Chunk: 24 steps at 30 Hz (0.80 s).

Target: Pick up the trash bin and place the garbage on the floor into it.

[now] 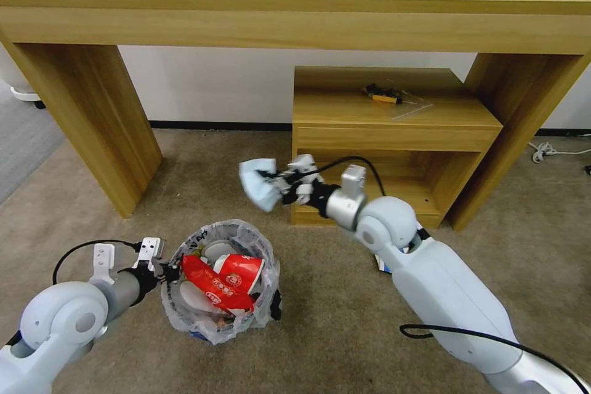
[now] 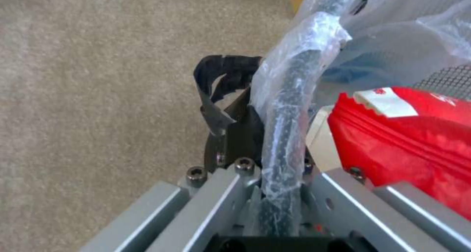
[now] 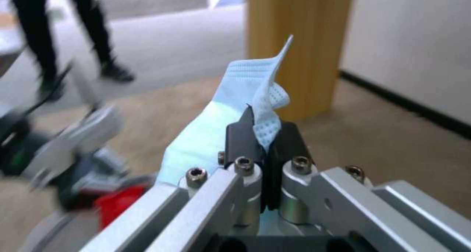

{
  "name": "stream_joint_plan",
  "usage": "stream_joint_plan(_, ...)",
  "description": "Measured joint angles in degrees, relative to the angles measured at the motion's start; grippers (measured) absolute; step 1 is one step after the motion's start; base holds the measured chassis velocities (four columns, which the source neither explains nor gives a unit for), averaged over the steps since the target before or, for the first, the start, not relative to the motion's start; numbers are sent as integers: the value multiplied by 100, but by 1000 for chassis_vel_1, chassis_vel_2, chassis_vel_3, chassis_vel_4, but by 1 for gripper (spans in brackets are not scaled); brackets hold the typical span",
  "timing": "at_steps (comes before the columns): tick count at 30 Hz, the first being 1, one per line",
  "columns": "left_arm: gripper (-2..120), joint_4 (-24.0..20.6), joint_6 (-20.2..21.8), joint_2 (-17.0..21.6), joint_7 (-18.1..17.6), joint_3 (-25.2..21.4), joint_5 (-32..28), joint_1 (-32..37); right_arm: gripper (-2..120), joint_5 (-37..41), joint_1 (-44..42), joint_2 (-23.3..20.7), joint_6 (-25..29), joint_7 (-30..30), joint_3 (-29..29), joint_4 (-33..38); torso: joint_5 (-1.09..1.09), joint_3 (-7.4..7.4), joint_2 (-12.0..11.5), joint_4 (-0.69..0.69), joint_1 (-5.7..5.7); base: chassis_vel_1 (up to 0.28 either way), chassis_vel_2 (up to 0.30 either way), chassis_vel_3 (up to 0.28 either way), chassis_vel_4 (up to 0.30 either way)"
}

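Observation:
The trash bin point(image 1: 217, 319), black and lined with a crinkled plastic bag, sits low on the beige floor point(image 1: 320, 295). My left gripper point(image 1: 166, 271) is shut on its bag-covered rim point(image 2: 282, 134). Inside lie a red wrapper point(image 1: 212, 290), a red cup point(image 1: 241, 272) and white items; the wrapper point(image 2: 417, 141) also fills part of the left wrist view. My right gripper point(image 1: 278, 185) hangs in the air above and beyond the bin, shut on a light-blue mask point(image 1: 258, 183). The mask point(image 3: 235, 108) is pinched between its black pads point(image 3: 238, 141).
A long wooden table point(image 1: 295, 6) spans the back, its legs at left and right. A low wooden shelf unit point(image 1: 388, 135) stands just behind my right gripper. A blue-edged scrap point(image 1: 381, 265) lies on the carpet beside my right arm. White cables point(image 1: 545, 149) trail at far right.

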Motion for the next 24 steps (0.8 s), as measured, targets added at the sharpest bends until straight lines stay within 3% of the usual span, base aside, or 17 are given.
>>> stream_joint_plan(5, 0, -47, 0, 83, -292, 23, -563, -60, 0, -206, 86, -59, -98, -122, -518, 28, 0, 0, 0, -2, 0, 0, 0, 0, 0)
stream_joint_plan(15, 0, -82, 0, 195, -336, -31, -652, -31, 0, -646, 118, -209, -307, -261, -1024, -106, 0, 0, 0, -2, 0, 0, 0, 0, 0)
stream_joint_plan(24, 0, -167, 0, 211, -558, -19, -1100, -58, 3, -939, 73, 244, -221, 33, -1178, -541, 1, 0, 0, 0, 0, 0, 0, 0, 0)
